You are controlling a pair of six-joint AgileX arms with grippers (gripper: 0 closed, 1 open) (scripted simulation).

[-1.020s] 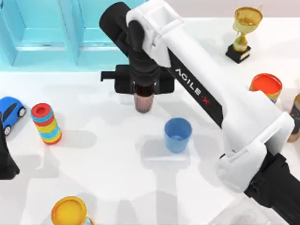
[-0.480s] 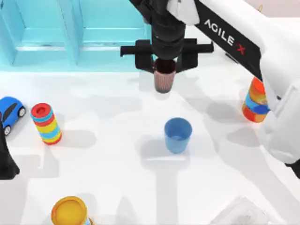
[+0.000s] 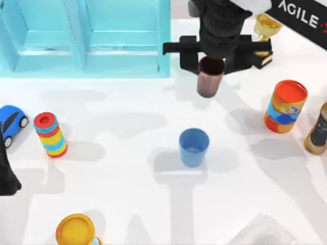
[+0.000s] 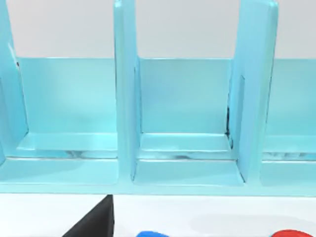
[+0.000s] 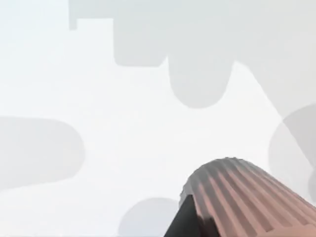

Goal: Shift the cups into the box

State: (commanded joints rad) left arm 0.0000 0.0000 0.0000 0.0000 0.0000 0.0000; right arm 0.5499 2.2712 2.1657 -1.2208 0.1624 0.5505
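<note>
Clenched on the rim of the ribbed reddish-brown cup, the jaws of the right gripper hold it above the white worktop, at the far edge just right of the light-blue box. The cup hangs directly below the jaws, tilted a little, its dark inside partly showing. From the right wrist, its ribbed wall sits close beside one black finger. The plain blue cup stands upright near the worktop's middle, well apart from the jaws. White letters on the right arm read "AGILE". The left arm is parked at the left edge; whether its jaws are released or clenched cannot be told.
</note>
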